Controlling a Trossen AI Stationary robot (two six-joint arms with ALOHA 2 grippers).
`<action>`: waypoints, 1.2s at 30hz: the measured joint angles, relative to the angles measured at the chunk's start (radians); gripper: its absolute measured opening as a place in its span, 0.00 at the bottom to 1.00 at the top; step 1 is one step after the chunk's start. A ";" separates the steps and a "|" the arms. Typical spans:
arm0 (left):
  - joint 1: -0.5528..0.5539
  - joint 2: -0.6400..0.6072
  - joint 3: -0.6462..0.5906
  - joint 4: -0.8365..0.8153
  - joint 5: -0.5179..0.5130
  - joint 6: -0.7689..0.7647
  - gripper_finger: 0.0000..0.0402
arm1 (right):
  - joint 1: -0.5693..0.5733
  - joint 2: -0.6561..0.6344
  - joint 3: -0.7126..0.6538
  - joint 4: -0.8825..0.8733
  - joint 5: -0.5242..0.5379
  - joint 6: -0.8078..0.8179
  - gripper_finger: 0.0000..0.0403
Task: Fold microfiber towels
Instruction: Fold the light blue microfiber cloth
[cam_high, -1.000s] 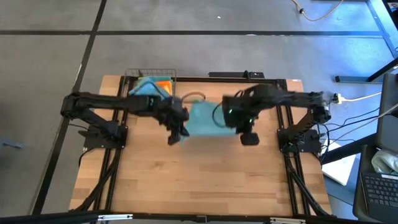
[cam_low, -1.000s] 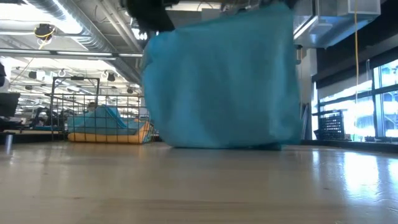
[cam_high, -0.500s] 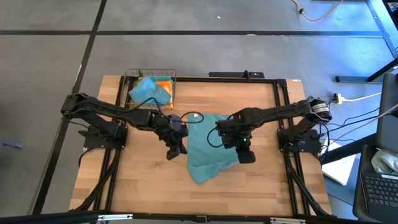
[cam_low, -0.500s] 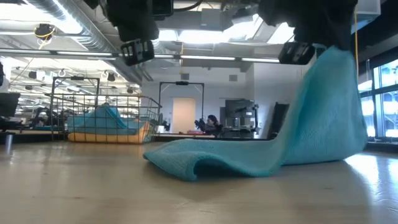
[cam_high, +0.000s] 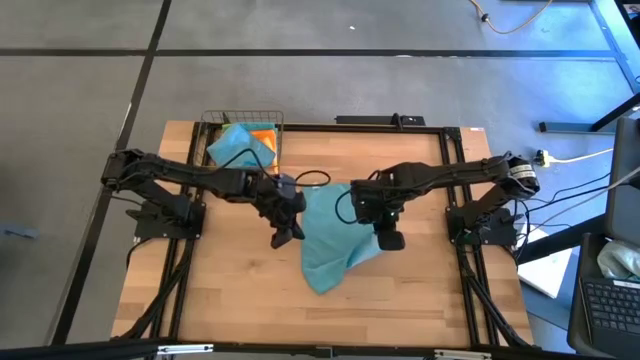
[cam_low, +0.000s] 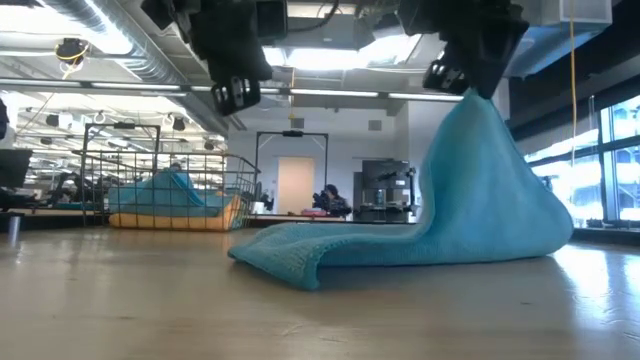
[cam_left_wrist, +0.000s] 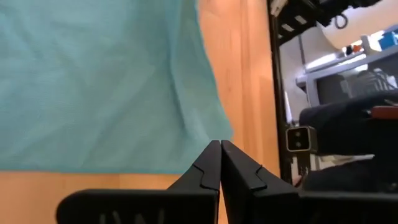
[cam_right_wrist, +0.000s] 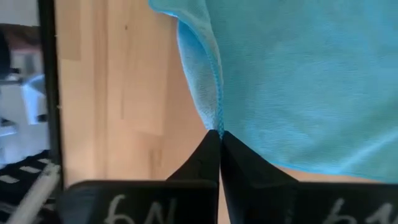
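Towel count first: one teal microfiber towel (cam_high: 330, 240) lies out on the wooden table (cam_high: 240, 300), and more towels sit in a wire basket (cam_high: 243, 122) at the table's far left corner, where one light blue towel (cam_high: 233, 146) and one orange towel (cam_high: 263, 137) can be told apart; whether others lie under them cannot be seen. Two grippers are at work. Nearest the camera in the low view, the loose end of the teal towel rests flat on the wood with a rolled fold at its front edge, below and to the near side of both grippers. From there the cloth climbs to a peak at the right gripper (cam_low: 468, 88), whose fingers are pressed together on a hemmed corner of the towel; the right wrist view shows that hem running straight into the fingertips (cam_right_wrist: 219, 134). The left gripper (cam_low: 232, 95) hangs above the table just off the towel's left edge, fingers together and holding nothing, the cloth lying just beyond its tips in the left wrist view. Seen from above, the towel's long axis runs from the far edge between the two grippers toward the near side of the table, ending in a point that leans slightly toward the left arm's side. Basket and its towels are well behind the left gripper.
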 joint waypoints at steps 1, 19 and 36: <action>-0.008 0.000 0.000 0.015 0.000 -0.001 0.00 | 0.000 -0.007 0.000 0.000 0.019 -0.010 0.01; -0.173 0.136 0.002 0.582 -0.527 -0.237 0.38 | -0.037 -0.026 0.000 0.099 0.029 -0.041 0.01; -0.176 0.271 0.176 0.570 -0.585 -0.119 0.39 | -0.039 -0.170 0.000 0.210 0.048 0.023 0.03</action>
